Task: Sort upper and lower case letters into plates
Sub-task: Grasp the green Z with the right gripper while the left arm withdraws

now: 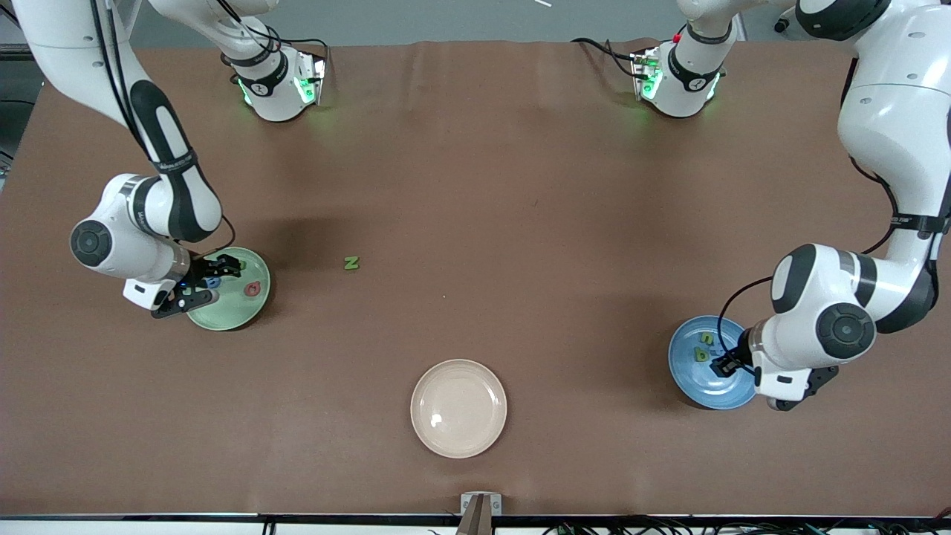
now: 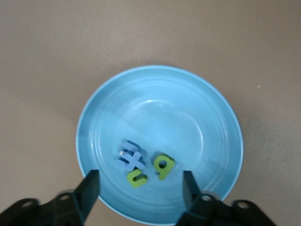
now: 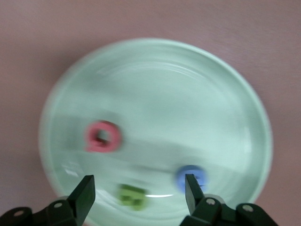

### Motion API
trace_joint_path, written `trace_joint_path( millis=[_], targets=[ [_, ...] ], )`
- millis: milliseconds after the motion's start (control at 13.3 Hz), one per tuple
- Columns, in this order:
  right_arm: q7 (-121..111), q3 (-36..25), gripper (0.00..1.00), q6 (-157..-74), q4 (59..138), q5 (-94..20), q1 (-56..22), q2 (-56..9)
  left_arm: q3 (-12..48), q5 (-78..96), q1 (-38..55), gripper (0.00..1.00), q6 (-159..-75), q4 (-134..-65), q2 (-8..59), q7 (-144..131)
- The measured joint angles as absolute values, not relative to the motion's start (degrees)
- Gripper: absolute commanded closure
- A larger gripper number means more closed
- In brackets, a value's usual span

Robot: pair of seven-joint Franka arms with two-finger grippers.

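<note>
At lower right of the front view, left gripper (image 1: pixel 729 365) over blue plate (image 1: pixel 687 379), fingers apart, empty; right gripper (image 1: pixel 212 281) mid-left over green plate (image 1: pixel 249 308), spread, empty. Green letter (image 1: pixel 351 262) on table centre.

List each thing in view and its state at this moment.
Left gripper: open, over the blue plate.
Right gripper: open, over the green plate.
Blue plate: holds two blue letters and two green letters.
Green plate: holds a red letter, a blue one, a green one.
Green N: loose on the table.
Beige plate: empty.
</note>
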State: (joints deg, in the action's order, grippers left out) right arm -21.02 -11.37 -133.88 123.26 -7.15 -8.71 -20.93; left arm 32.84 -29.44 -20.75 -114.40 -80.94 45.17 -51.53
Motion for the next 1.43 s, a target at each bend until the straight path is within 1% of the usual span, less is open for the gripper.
trace_joint_path(
  millis=[75, 150, 375, 600, 826, 976, 1126, 1351, 1426],
  targets=[
    [-15.4, -11.2, 0.09, -132.6, 123.2, -7.2, -11.6, -19.7, 33.0, -29.4, -20.9, 0.0, -114.2, -80.9, 44.3, -51.0],
    [-10.3, -11.1, 0.01, -131.7, 123.3, -7.2, -14.9, -18.7, 33.4, -29.4, -20.9, 0.0, -113.4, -80.8, 43.1, -50.2],
    [0.8, -10.8, 0.0, -131.7, 123.5, -7.3, -23.7, -18.1, 36.5, -29.4, -20.9, 0.0, -109.6, -80.7, 38.5, -46.5],
    [2.4, -10.8, 0.0, -134.9, 123.8, -10.6, -29.1, -18.5, 37.9, -28.3, -20.9, 0.0, -105.4, -80.6, 32.8, -40.3],
    [2.8, -10.8, 0.0, -138.7, 124.1, -13.6, -32.9, -20.1, 37.9, -23.7, -21.3, 0.0, -100.8, -80.3, 26.7, -33.6],
    [4.9, -10.8, 0.0, -142.7, 124.4, -14.4, -35.2, -22.4, 37.9, -19.7, -21.6, 0.0, -95.2, -79.3, 23.0, -31.9],
    [6.1, -10.8, 0.02, -145.4, 124.6, -14.5, -36.5, -24.6, 37.9, -18.6, -21.8, 0.0, -89.7, -78.3, 19.7, -29.8],
    [6.2, -11.0, 0.03, -145.8, 125.1, -14.5, -36.6, -25.6, 38.0, -18.1, -21.7, 0.0, -86.3, -78.1, 14.6, -21.0],
    [6.2, -11.0, 0.07, -145.8, 125.3, -14.5, -36.6, -25.6, 37.9, -17.1, -21.7, 0.0, -86.1, -78.1, 13.3, -18.3]
  ],
)
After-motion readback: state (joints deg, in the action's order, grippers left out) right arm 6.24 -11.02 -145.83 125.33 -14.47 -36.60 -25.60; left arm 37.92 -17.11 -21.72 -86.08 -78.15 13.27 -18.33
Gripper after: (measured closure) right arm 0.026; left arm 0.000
